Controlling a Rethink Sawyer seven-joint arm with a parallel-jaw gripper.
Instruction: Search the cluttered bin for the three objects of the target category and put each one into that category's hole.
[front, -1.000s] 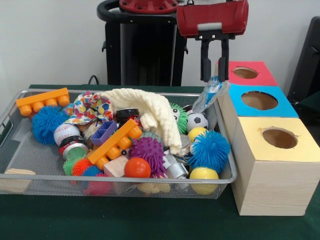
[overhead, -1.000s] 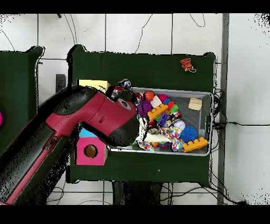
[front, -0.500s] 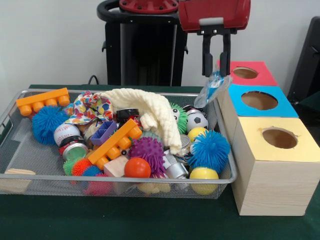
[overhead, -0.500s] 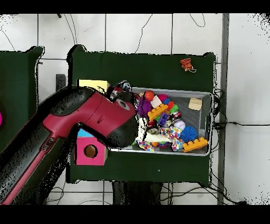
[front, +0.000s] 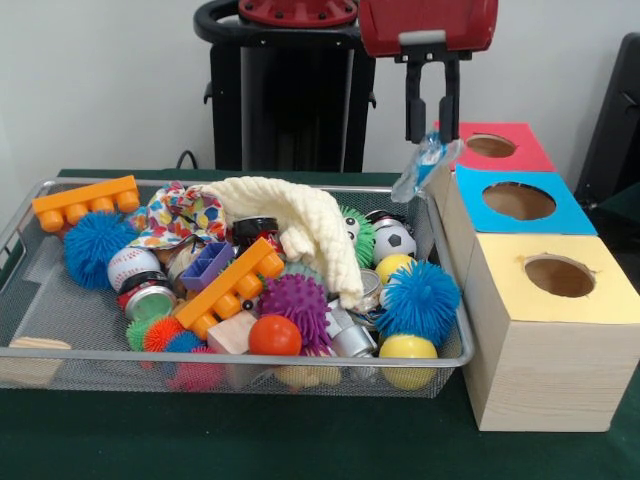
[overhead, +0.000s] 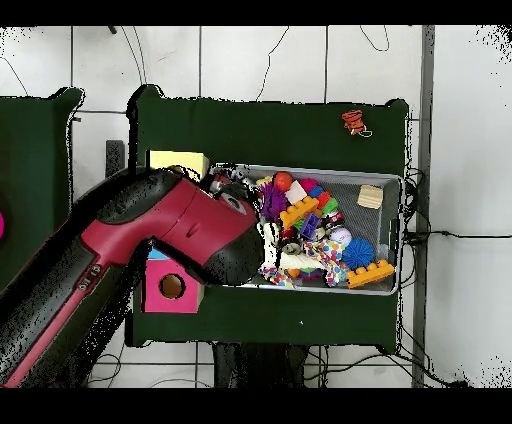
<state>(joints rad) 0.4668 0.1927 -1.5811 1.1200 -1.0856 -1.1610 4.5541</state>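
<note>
Front view: the black two-fingered gripper (front: 432, 138) hangs from the red arm head at the upper centre-right of the frame, its fingers closed down on the top end of a crinkled, translucent blue-and-clear plastic packet (front: 424, 168). The packet dangles free in the air, above the right end of the wire mesh bin (front: 300, 357) and just left of the wooden box with three coloured tops (front: 535, 375) at the right of the frame. On that box the red top with its round hole (front: 491, 146) lies furthest up, the blue top with its hole (front: 518, 201) is in the middle, and the yellow top with its hole (front: 559, 276) is lowest.

Below and left of the packet the bin is heaped with toys: a cream knitted cloth (front: 300, 228) draped across the middle, a small soccer ball (front: 394, 242), a spiky blue ball (front: 418, 299), a spiky purple ball (front: 295, 303), an orange toy brick (front: 230, 287) and a plain yellow ball (front: 408, 358).

In the overhead view the bulky red and black arm (overhead: 140, 260) fills the left half of the frame and covers the left end of the bin (overhead: 388, 282); the gripper itself is hidden beneath it.
</note>
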